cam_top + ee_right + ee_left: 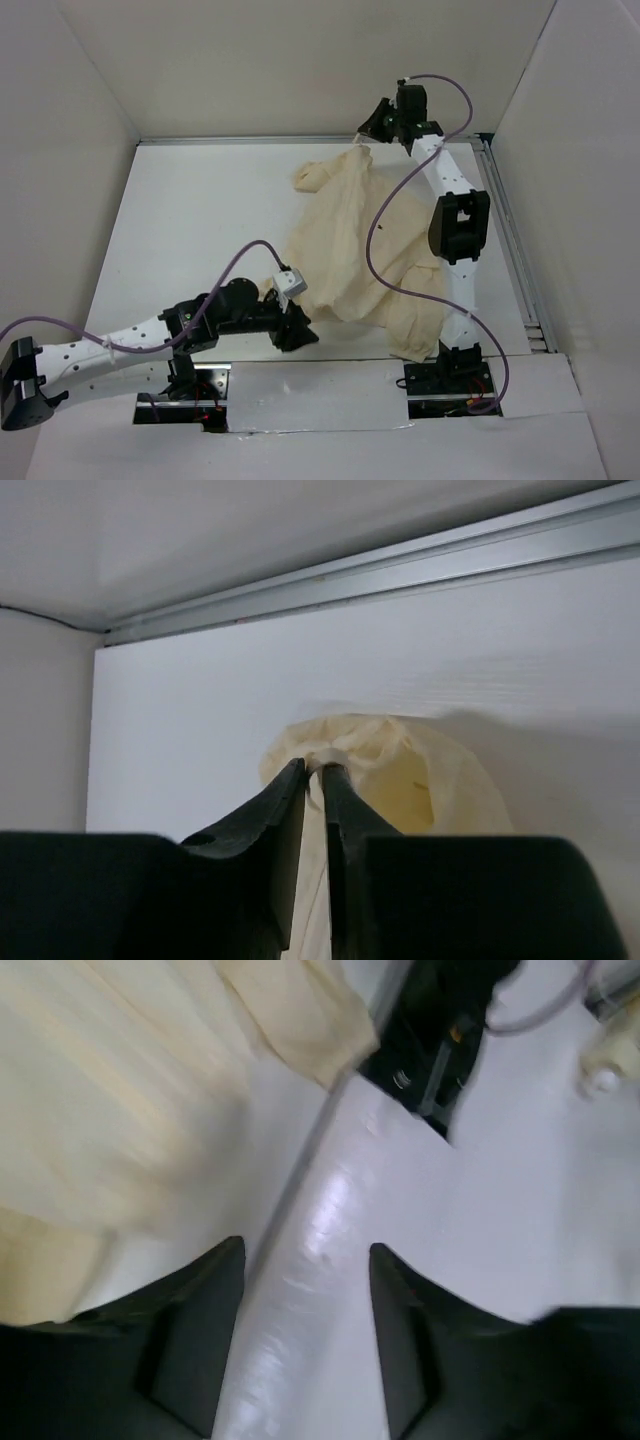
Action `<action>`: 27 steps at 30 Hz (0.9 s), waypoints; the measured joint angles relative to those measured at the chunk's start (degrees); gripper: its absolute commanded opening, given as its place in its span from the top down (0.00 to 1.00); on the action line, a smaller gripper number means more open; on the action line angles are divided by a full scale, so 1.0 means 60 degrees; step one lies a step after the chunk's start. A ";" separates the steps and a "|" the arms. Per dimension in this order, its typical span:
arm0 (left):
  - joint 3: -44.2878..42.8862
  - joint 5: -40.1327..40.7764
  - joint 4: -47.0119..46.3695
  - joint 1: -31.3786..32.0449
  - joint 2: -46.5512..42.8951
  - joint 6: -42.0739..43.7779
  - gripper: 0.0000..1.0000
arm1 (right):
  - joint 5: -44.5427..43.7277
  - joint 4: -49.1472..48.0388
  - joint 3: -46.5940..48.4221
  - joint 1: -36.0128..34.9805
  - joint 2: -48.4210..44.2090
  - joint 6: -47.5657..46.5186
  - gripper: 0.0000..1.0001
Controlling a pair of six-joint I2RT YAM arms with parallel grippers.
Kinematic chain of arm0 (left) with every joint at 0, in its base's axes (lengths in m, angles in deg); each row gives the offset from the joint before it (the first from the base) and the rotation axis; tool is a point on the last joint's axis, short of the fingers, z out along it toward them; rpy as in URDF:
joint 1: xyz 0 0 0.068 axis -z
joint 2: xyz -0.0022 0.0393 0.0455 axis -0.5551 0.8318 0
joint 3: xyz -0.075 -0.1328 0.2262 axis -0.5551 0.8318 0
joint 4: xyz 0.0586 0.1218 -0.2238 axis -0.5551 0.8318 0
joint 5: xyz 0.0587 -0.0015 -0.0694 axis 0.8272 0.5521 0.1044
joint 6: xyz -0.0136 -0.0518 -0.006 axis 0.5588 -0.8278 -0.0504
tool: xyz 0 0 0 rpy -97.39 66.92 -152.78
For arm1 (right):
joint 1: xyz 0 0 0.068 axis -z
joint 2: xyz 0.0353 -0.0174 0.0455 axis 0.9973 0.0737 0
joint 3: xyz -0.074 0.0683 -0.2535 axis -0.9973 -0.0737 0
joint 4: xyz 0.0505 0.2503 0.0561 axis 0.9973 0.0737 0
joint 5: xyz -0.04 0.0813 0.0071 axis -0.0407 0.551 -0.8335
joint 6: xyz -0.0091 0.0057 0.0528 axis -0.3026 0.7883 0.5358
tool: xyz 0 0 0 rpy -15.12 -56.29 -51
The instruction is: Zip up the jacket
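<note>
- The large, wrinkled cream fabric jacket (345, 235) lies spread on the flat white desk (190, 215). It reaches from the right pincer (364, 142) at the far edge back towards both arm bases.
- The right pincer is closed to a narrow slit. In its wrist view a thin fold of the jacket (400, 780) is pinched between the fingertips of the right pincer (315, 770), and the cloth bunches up just beyond them.
- Beyond the right pincer a grey metal rail (400, 565) runs along the far edge of the desk, below the pale wall.
- The left pincer (298, 333) is held up above the desk, at the jacket's near hem.
- In its wrist view the left pincer (305, 1250) stands wide with nothing between its fingers. Only bare desk (500, 1210) and a seam show in the gap.
- The jacket (120, 1080) lies to the left of and ahead of the left pincer, close to the left finger; whether they touch cannot be told.
- A thin purple cable (385, 215) from the right arm hangs across the jacket's middle.
</note>
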 measured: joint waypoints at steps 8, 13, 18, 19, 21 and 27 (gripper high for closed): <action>-0.1326 0.0058 0.2586 -0.0393 0.1800 -0.1854 0.01 | -0.0546 -0.1381 -0.4135 0.1016 -0.2601 -0.1490 0.00; -0.3249 -0.0277 0.2550 -0.4087 0.2645 -0.1953 0.01 | -0.0750 -0.0994 -0.4747 0.1905 -0.3570 -0.2208 0.00; -0.5676 -0.0984 0.2222 -0.6819 0.5446 -0.1807 0.01 | -0.0896 -0.0098 -0.4685 0.2626 -0.3282 -0.3136 0.01; -0.6331 -0.0998 0.2222 -0.6940 0.6251 -0.1632 0.01 | -0.0936 0.0131 -0.4619 0.2656 -0.3115 -0.3311 0.01; -0.7858 -0.1173 0.2255 -0.7074 0.7916 -0.1322 0.01 | -0.0994 0.0670 -0.4382 0.2608 -0.2652 -0.3679 0.01; -1.1978 -0.1475 0.2823 -0.7388 1.2152 -0.0375 0.01 | -0.1049 0.1712 -0.3894 0.2127 -0.1286 -0.4546 0.02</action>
